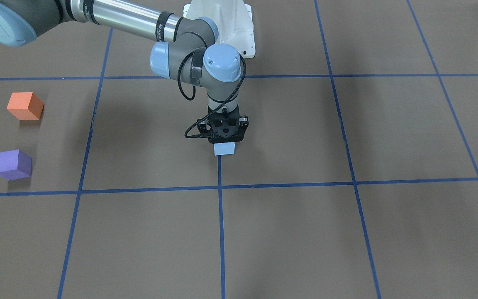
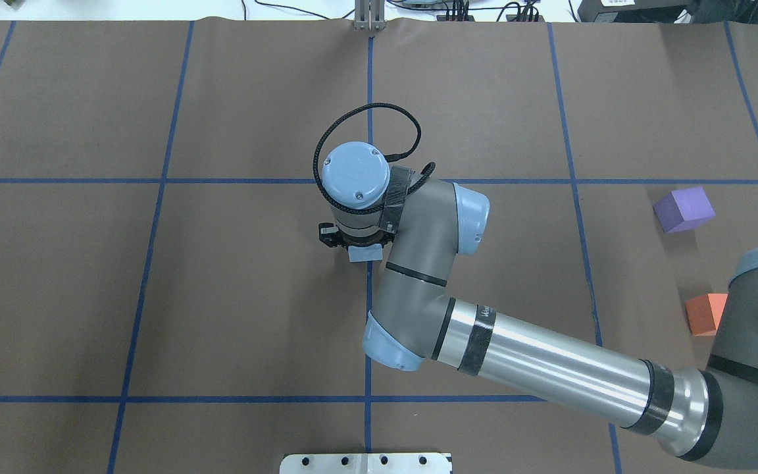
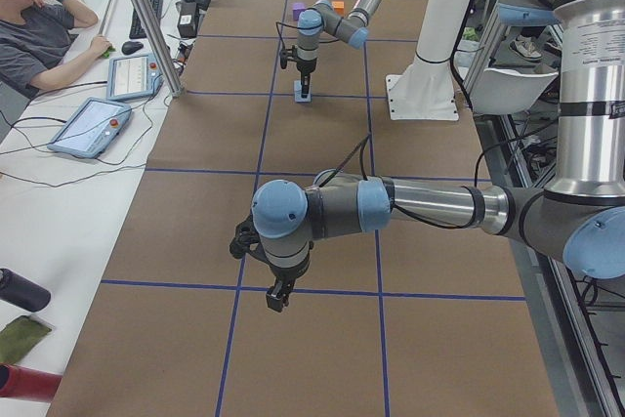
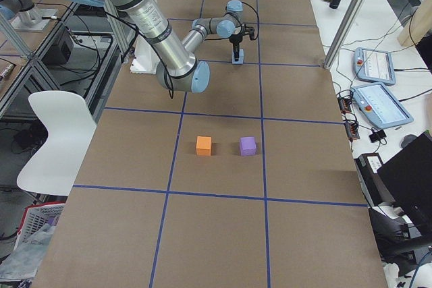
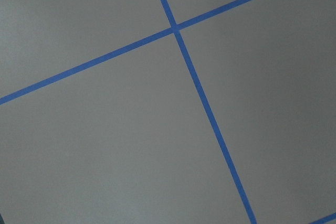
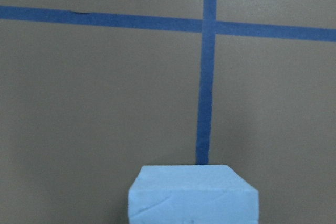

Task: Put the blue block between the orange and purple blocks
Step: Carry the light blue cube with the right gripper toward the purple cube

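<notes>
The light blue block (image 1: pixel 224 148) sits at the table's middle, on a blue tape line. My right gripper (image 1: pixel 224 139) points straight down over it, with its fingers down the block's sides, closed on it. The block fills the bottom of the right wrist view (image 6: pixel 193 195) and shows in the overhead view (image 2: pixel 364 253). The orange block (image 1: pixel 25 106) and the purple block (image 1: pixel 12 164) stand apart, far off on my right side. My left gripper (image 3: pixel 278 295) hangs over bare table and shows only in the exterior left view, so I cannot tell its state.
The brown table cover (image 2: pixel 254 296) is marked with a blue tape grid. The right arm's long forearm (image 2: pixel 550 368) stretches across the table from the right. An operator (image 3: pixel 39 17) sits beyond the table's far side with tablets.
</notes>
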Robot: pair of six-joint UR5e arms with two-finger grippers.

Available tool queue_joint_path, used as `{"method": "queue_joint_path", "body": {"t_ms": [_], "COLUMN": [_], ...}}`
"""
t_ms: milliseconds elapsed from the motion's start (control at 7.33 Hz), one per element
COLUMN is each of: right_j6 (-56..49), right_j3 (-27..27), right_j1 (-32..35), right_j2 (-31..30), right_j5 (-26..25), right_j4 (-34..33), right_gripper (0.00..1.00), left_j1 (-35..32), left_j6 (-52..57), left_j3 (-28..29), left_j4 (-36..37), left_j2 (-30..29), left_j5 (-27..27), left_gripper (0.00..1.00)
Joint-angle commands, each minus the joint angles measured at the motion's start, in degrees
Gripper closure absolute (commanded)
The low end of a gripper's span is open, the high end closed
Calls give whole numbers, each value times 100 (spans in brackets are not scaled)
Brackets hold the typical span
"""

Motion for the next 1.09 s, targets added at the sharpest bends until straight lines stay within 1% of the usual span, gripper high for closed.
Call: {"method": "queue_joint_path", "body": {"t_ms": [0,136,273,409,545,818,955], "right_j6": [-27,-36,-236,-890,-1228,-2149,-2415], "right_j3": [346,758,1414,2160,2733,3404,3555], "right_j1": [273,458,669,888,1151,1932,2293], "right_j2": [-96,-427,-927,-1515,-2051,-3185,-3652], "right_j5": [113,288,438,552,762,1605,1808], "right_j4": [-41,-59,-355,-732,-866,-815,-806], "right_gripper": [100,100,100,100,100,100,100], "left_j1": [-3,5,6,-3,-3,-3,-3], "left_j6": [-6,-7,-7,-7,-7,-7,-7], "left_j3": [1,1,1,-16,-17,-17,-17], "left_j4": [0,0,0,0,0,0,0], "left_j2": [3,3,3,3,3,3,3], "left_j5": [-10,-10,-10,-10,-36,-45,-45], "left_gripper": [0,0,0,0,0,0,0]}}
